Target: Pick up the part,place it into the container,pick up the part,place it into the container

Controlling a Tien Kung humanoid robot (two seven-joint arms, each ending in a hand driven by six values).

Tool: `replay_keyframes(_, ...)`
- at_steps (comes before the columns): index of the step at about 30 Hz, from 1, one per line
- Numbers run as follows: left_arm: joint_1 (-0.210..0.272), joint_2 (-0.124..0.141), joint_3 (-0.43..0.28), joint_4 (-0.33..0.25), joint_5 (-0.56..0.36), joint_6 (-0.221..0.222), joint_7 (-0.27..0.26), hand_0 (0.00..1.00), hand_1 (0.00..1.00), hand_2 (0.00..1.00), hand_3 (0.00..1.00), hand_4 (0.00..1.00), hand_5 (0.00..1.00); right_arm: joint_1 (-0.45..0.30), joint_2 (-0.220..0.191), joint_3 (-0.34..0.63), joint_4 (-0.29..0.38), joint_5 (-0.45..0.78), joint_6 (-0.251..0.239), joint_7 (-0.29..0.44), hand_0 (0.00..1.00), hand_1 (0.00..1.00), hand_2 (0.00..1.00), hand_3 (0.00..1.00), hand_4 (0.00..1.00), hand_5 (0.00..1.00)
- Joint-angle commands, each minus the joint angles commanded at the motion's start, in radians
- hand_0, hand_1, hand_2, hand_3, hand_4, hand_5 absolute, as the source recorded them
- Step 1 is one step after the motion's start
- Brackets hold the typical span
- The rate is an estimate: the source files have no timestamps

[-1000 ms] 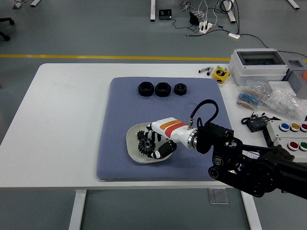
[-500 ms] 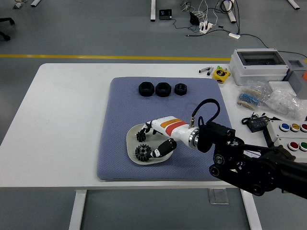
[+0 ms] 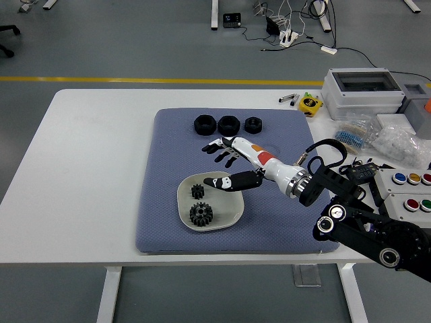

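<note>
Two black gears, a small one [image 3: 197, 191] and a larger one [image 3: 201, 214], lie in the cream bowl [image 3: 229, 217] on the blue mat [image 3: 168, 168]. Three black nut-like parts [image 3: 229, 124] stand in a row at the mat's far edge. My right hand [image 3: 219, 164] hovers between that row and the bowl, fingers spread and holding nothing; its thumb [image 3: 222, 182] reaches over the bowl's far rim. The left arm is out of view.
To the right of the mat are a grey box [image 3: 363, 91], a yellow tape measure [image 3: 310, 104], bagged parts [image 3: 401, 145] and a push-button panel [image 3: 411, 192]. The table's left half [image 3: 94, 155] is bare white.
My right hand let the larger gear go into the bowl, then opened, lifted and swung back toward the row of black parts. Both gears now lie in the bowl.
</note>
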Motion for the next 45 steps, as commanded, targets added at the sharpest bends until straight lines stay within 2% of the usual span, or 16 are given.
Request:
replay_keyframes(2,-0.005,0.000,0.009,0.000,-0.008,0.000,-0.002,0.710,0.622,0.632,0.561,0.612,0.679,-0.028,-0.011,0.035,0.026,0.082,0.019,0.028,0.552,0.658,0.731,0.605,0.822,0.301)
replay_keyframes(3,-0.008,0.000,0.014,0.000,-0.014,0.001,-0.004,0.711,0.619,0.635,0.562,0.613,0.680,-0.050,-0.018,0.066,0.047,0.121,0.034,0.050,0.658,0.703,0.762,0.637,0.874,0.442)
replay_keyframes(8,-0.014,-0.002,0.022,0.000,-0.027,0.008,-0.009,0.711,0.619,0.635,0.562,0.613,0.680,-0.145,-0.020,0.210,0.101,0.336,0.054,0.113,0.658,0.703,0.762,0.637,0.874,0.442)
replay_keyframes(9,-0.014,-0.002,0.024,0.000,-0.029,0.009,-0.009,0.711,0.619,0.634,0.562,0.613,0.680,-0.164,-0.017,0.241,0.107,0.381,0.054,0.120,0.706,0.719,0.768,0.761,0.921,0.540)
replay_keyframes(14,-0.017,-0.004,0.031,0.000,-0.030,0.010,-0.010,0.711,0.619,0.634,0.562,0.613,0.680,-0.246,0.001,0.347,0.127,0.589,0.064,0.145,0.706,0.719,0.768,0.761,0.921,0.540)
replay_keyframes(15,-0.017,-0.004,0.032,0.000,-0.030,0.010,-0.010,0.710,0.619,0.634,0.561,0.612,0.680,-0.261,0.004,0.362,0.130,0.628,0.069,0.161,0.755,0.753,0.786,0.813,0.962,0.587)
replay_keyframes(19,-0.016,-0.004,0.034,0.000,-0.031,0.011,-0.009,0.710,0.619,0.634,0.561,0.612,0.680,-0.309,0.021,0.404,0.132,0.779,0.058,0.241,0.755,0.753,0.786,0.813,0.962,0.587)
replay_keyframes(21,-0.016,-0.004,0.034,0.000,-0.030,0.010,-0.008,0.711,0.619,0.634,0.561,0.612,0.679,-0.328,0.027,0.421,0.130,0.771,0.057,0.255,0.775,0.762,0.794,0.819,0.983,0.614)
replay_keyframes(25,-0.015,-0.004,0.031,0.000,-0.026,0.010,-0.007,0.711,0.619,0.634,0.561,0.612,0.679,-0.362,0.043,0.463,0.118,0.698,0.053,0.234,0.775,0.762,0.794,0.819,0.983,0.614)
replay_keyframes(26,-0.015,-0.004,0.030,0.000,-0.025,0.011,-0.007,0.711,0.619,0.634,0.561,0.612,0.679,-0.370,0.047,0.472,0.114,0.675,0.041,0.235,0.775,0.762,0.794,0.819,0.983,0.614)
replay_keyframes(27,-0.016,-0.003,0.028,0.000,-0.022,0.011,-0.007,0.711,0.619,0.631,0.561,0.612,0.680,-0.377,0.050,0.479,0.112,0.647,0.016,0.238,0.825,0.770,0.796,0.817,0.979,0.627)
replay_keyframes(29,-0.016,-0.003,0.021,0.000,-0.014,0.011,-0.006,0.711,0.619,0.631,0.561,0.612,0.680,-0.391,0.058,0.491,0.101,0.599,-0.028,0.245,0.825,0.770,0.796,0.817,0.979,0.627)
replay_keyframes(32,-0.014,-0.003,0.011,0.000,-0.003,0.012,-0.004,0.711,0.619,0.631,0.561,0.612,0.680,-0.410,0.074,0.501,0.088,0.569,-0.033,0.221,0.825,0.770,0.796,0.817,0.979,0.627)
replay_keyframes(33,-0.013,-0.003,0.009,0.000,0.000,0.012,-0.003,0.710,0.619,0.631,0.561,0.613,0.680,-0.416,0.081,0.505,0.084,0.560,-0.032,0.205,0.874,0.782,0.807,0.818,0.977,0.635)
replay_keyframes(35,-0.013,-0.003,0.008,0.000,0.003,0.012,-0.002,0.710,0.619,0.631,0.561,0.613,0.680,-0.424,0.090,0.510,0.079,0.546,-0.034,0.185,0.874,0.782,0.807,0.818,0.977,0.635)
replay_keyframes(45,-0.010,-0.004,0.012,0.000,-0.002,0.012,-0.005,0.711,0.621,0.634,0.562,0.613,0.680,-0.470,0.123,0.561,0.096,0.408,-0.134,0.122,0.896,0.782,0.804,0.807,0.975,0.662)
